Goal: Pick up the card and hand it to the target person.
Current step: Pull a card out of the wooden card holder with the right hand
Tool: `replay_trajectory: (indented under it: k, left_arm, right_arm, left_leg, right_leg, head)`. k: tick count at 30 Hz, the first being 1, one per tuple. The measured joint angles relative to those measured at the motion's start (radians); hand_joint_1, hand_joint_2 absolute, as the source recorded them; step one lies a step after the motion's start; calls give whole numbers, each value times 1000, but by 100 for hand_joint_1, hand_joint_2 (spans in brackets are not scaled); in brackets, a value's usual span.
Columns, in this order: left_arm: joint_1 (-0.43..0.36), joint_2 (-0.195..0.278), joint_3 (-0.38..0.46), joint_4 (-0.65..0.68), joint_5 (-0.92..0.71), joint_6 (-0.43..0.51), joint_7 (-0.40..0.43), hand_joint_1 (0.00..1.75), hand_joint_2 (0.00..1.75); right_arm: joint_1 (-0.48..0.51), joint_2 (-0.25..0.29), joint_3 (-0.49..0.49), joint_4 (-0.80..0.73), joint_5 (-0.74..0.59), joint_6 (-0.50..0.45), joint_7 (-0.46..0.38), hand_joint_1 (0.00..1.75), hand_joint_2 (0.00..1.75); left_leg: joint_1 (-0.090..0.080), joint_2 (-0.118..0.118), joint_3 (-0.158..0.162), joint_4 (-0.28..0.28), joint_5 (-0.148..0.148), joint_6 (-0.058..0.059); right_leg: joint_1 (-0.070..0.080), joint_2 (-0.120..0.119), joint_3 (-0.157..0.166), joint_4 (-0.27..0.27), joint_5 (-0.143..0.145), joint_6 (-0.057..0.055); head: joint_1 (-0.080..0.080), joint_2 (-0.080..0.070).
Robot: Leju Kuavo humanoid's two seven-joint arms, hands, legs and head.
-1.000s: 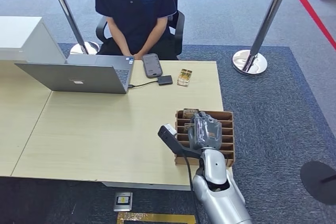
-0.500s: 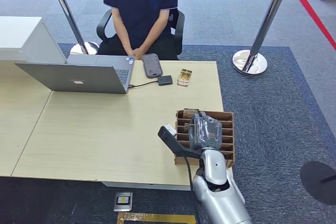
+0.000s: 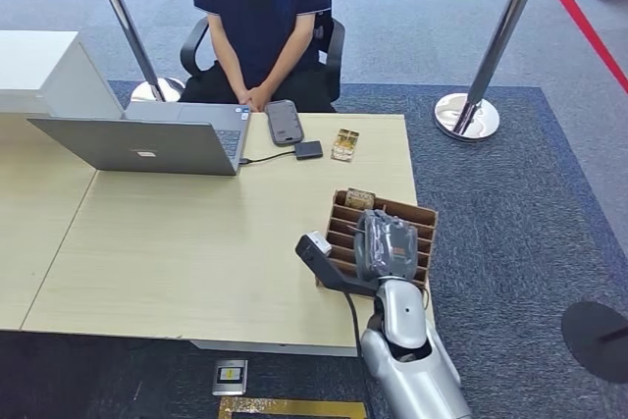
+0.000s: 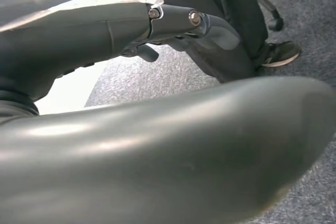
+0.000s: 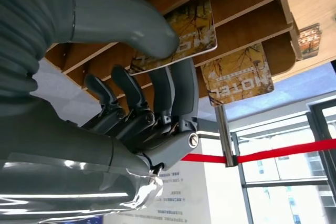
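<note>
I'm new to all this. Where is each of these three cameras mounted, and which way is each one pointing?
Head view: high on the robot, facing forward and down at the table, the slotted card rack and the seated person; its right hand and silver arm show.
Left wrist view: behind the left hand, looking at grey carpet and a person's shoe.
Right wrist view: behind the right hand, close above the rack, thumb and fingers pinching a card.
Shared: head and right wrist views both show the rack and right hand.
</note>
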Motion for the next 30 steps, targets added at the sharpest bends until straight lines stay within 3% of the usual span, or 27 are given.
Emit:
replay_trajectory:
  k: [12, 23, 30]
  left_arm:
    - [0, 0, 1, 0, 5, 1, -4, 0, 0]
    - [0, 0, 1, 0, 13, 5, -6, 0, 0]
    - [-2, 0, 1, 1, 12, 8, -7, 0, 0]
  right_arm:
    - [2, 0, 0, -42, 5, -5, -10, 150, 175]
    - [12, -36, 32, -260, 45, -8, -30, 146, 175]
    - [-60, -49, 75, -291, 5, 8, -52, 143, 175]
  left_leg:
    - [0, 0, 0, 0, 0, 0]
    - [0, 0, 0, 0, 0, 0]
    - [0, 0, 0, 0, 0, 0]
  right_leg:
    - [0, 0, 0, 0, 0, 0]
    - [0, 0, 0, 0, 0, 0]
    - [0, 0, 0, 1, 0, 0]
  head:
    - [0, 0]
    - [0, 0]
    - [0, 0]
